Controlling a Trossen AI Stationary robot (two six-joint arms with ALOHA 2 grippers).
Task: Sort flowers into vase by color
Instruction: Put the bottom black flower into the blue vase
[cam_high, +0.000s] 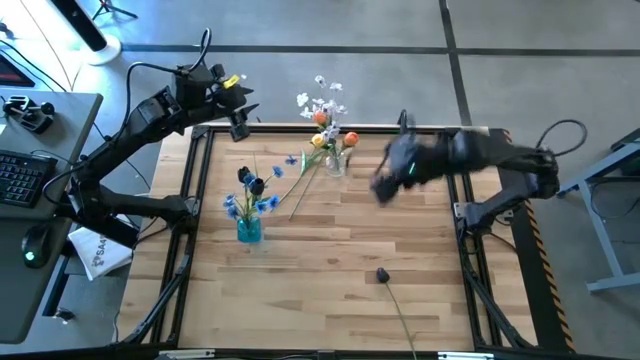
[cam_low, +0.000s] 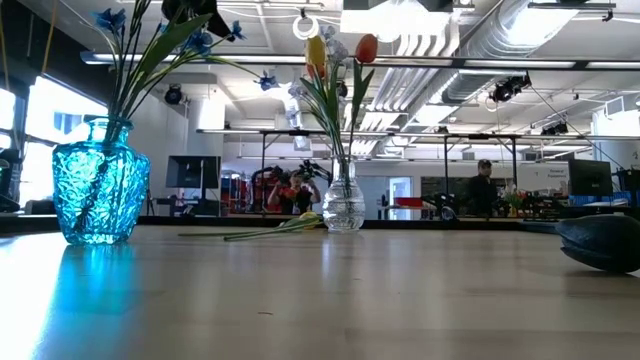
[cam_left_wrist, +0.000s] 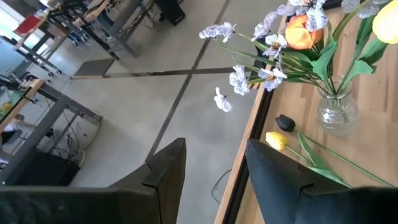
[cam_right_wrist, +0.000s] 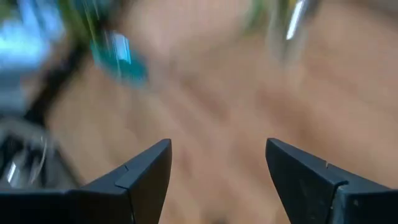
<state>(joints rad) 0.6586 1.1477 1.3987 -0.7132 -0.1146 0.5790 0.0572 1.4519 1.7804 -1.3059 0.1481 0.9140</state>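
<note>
A blue glass vase (cam_high: 249, 231) near the table's left side holds blue blossoms and a dark purple tulip (cam_high: 250, 181). A clear glass vase (cam_high: 336, 163) near the far edge holds orange-red and yellow tulips with white-lilac sprigs (cam_left_wrist: 267, 43). One yellow tulip (cam_high: 303, 180) lies flat on the table between the vases. A dark purple tulip (cam_high: 383, 275) lies near the near edge, its stem running off toward the near edge. My left gripper (cam_left_wrist: 214, 171) is open, raised over the table's far-left corner. My right gripper (cam_right_wrist: 217, 165) is open, in the air right of the clear vase.
Dark metal rails frame the wooden table (cam_high: 330, 320). A desk with a keyboard (cam_high: 20, 175) stands off the left side. In the low view people (cam_low: 484, 185) show in the room far behind the table. Bare wood lies between the blue vase and the lone purple tulip.
</note>
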